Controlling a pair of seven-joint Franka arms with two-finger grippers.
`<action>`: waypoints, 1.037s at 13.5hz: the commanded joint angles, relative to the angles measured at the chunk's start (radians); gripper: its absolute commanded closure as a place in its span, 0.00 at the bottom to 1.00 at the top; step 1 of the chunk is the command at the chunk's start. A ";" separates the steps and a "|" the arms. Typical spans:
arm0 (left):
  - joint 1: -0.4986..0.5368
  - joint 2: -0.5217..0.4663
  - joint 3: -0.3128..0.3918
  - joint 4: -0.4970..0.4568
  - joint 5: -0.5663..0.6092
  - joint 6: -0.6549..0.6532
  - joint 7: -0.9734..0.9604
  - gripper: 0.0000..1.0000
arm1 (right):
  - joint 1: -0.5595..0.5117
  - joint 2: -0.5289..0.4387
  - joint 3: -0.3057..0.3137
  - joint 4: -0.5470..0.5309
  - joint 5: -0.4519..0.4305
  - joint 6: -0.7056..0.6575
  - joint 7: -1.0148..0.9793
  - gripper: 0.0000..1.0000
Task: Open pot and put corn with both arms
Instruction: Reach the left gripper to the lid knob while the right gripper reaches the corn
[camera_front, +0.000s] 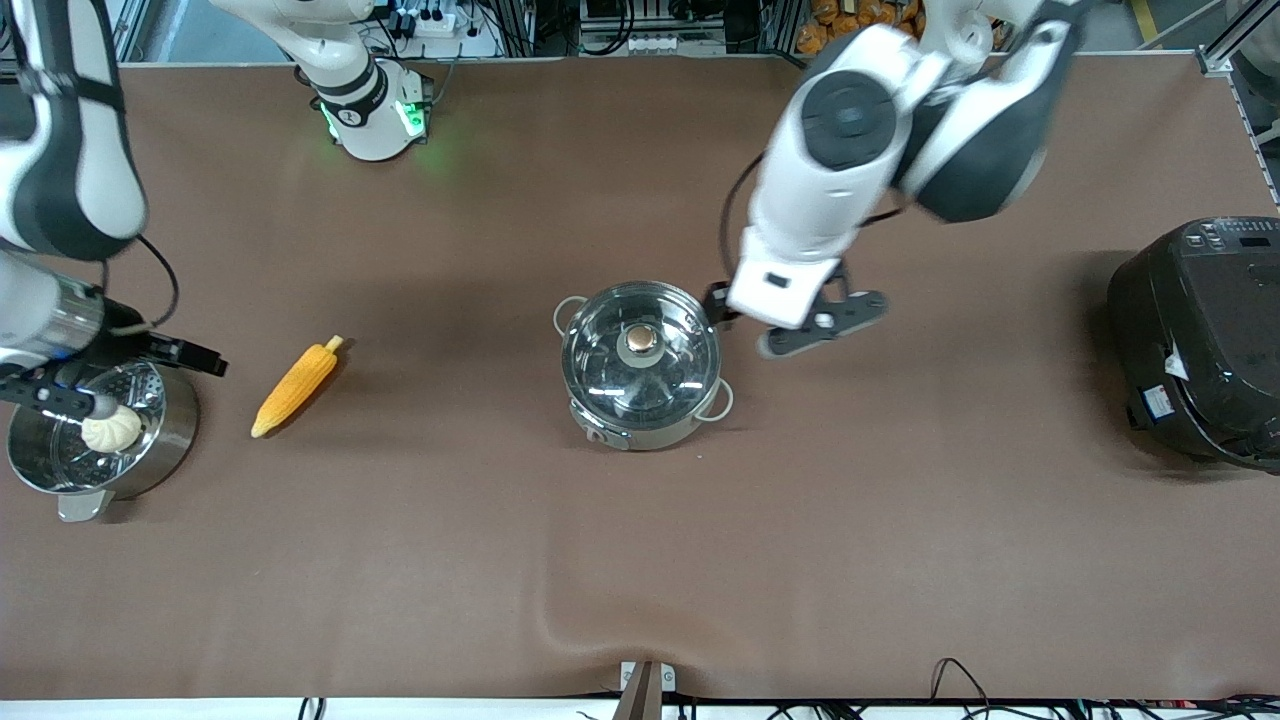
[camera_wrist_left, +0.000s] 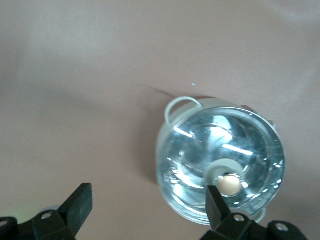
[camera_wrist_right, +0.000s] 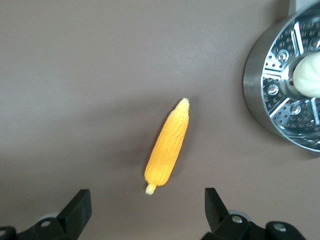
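The shiny steel pot (camera_front: 640, 432) stands mid-table with a glass lid (camera_front: 600, 375) on it, topped by a round tan knob (camera_front: 640, 342). My left gripper (camera_front: 795, 330) hovers open and empty beside the pot, toward the left arm's end. In the left wrist view the pot (camera_wrist_left: 172, 150) and knob (camera_wrist_left: 230, 185) sit by one finger of the left gripper (camera_wrist_left: 148, 207). The yellow-orange corn (camera_front: 297, 386) lies on the table toward the right arm's end. My right gripper (camera_front: 70, 385) is over the steamer's rim; in the right wrist view it (camera_wrist_right: 147, 207) is open with the corn (camera_wrist_right: 167, 147) just ahead.
A steel steamer pot (camera_front: 165, 440) with a perforated insert and a white bun (camera_front: 112, 430) stands at the right arm's end; it also shows in the right wrist view (camera_wrist_right: 260, 100). A large black rice cooker (camera_front: 1200, 340) stands at the left arm's end. The table is brown.
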 joint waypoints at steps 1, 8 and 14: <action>-0.072 0.098 0.010 0.084 0.015 0.036 -0.142 0.00 | -0.026 0.010 0.014 -0.043 0.015 0.028 0.002 0.00; -0.145 0.172 0.017 0.084 0.016 0.140 -0.248 0.00 | -0.117 0.181 0.016 -0.037 0.119 0.074 0.095 0.00; -0.156 0.231 0.018 0.083 0.022 0.199 -0.239 0.00 | -0.017 0.201 0.020 -0.278 0.125 0.523 0.361 0.00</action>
